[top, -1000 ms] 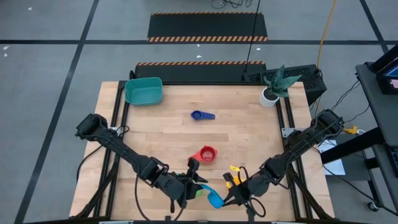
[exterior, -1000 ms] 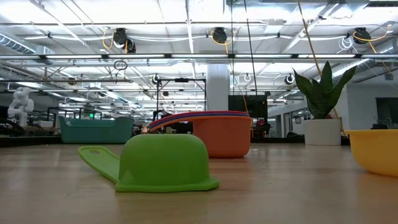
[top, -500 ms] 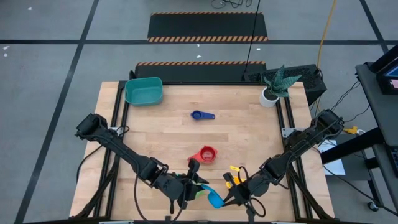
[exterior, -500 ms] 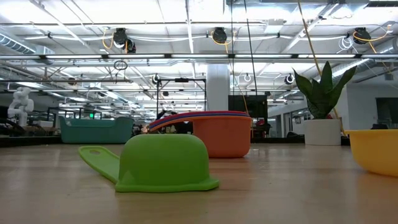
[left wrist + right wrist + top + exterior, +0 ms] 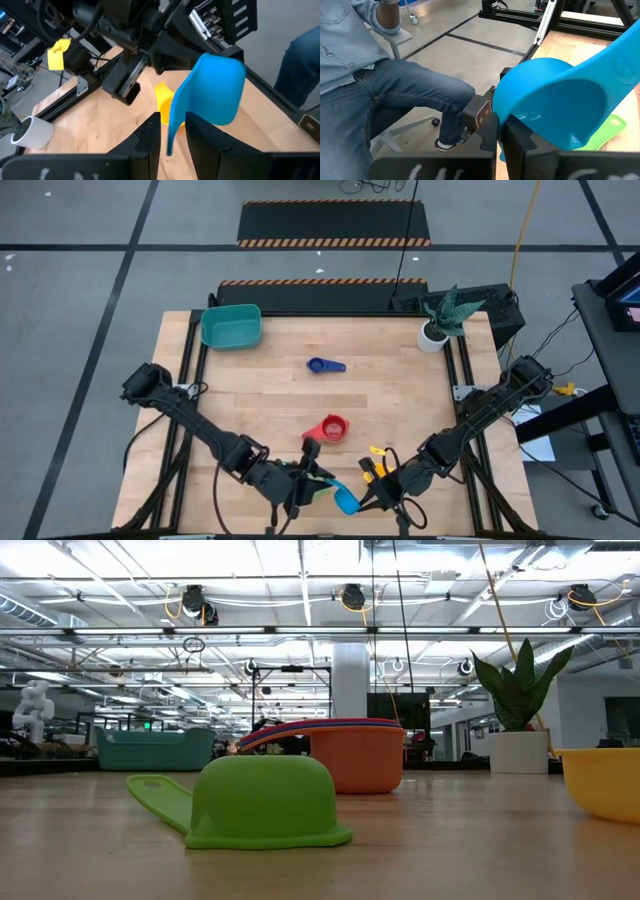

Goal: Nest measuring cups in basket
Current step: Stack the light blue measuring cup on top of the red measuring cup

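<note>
While left gripper (image 5: 172, 132) is part open around light blue cup (image 5: 212, 90), right gripper (image 5: 500, 137) closed

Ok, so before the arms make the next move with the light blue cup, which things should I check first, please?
1. Light blue cup has its handle between the left gripper's part-open jaws, not yet gripped: ok.
2. Right gripper has its jaws shut on the rim of the cup's bowl: ok.
3. Green cup lies upside down near the front edge and needs turning over: not ok.
4. Nested cup stack stands upright mid-table: ok.
5. Basket stands upright at the far left corner: ok.
6. Person is seated close to the table's front edge: not ok, take care.
</note>
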Robot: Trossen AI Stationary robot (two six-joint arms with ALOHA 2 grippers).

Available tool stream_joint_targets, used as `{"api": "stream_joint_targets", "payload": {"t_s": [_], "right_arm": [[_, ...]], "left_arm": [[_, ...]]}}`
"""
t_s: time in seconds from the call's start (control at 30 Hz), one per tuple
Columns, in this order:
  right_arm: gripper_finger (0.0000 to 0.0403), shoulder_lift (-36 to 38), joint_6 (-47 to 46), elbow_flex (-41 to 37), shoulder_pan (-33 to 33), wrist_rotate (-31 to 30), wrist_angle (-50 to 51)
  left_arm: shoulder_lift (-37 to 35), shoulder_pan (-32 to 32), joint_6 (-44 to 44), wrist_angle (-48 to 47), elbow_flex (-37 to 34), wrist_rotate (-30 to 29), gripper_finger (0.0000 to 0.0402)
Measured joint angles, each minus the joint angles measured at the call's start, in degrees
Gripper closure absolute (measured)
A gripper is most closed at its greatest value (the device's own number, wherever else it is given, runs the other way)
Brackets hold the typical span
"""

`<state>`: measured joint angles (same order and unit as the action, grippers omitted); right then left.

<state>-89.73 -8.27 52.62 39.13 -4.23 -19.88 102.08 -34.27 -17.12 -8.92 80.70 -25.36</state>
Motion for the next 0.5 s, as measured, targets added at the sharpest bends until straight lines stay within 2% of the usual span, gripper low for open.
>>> {"api": "stream_joint_targets", "payload": {"t_s": [0.13, 0.3, 0.5], "right_arm": [[0.0403, 0.0, 0.0, 0.0, 0.0, 0.0, 0.0], [0.0403, 0.0, 0.0, 0.0, 0.0, 0.1, 0.1], [0.0394, 0.0, -0.9, 0.0, 0.0, -0.1, 0.0]], "left_arm": [[0.0, -0.2, -0.3, -0.3, 0.0, 0.0, 0.0321], [0.0, -0.1, -0.8, -0.5, 0.1, 0.1, 0.0389], [0.0, -0.1, -0.8, -0.9, 0.1, -0.3, 0.0385]]}}
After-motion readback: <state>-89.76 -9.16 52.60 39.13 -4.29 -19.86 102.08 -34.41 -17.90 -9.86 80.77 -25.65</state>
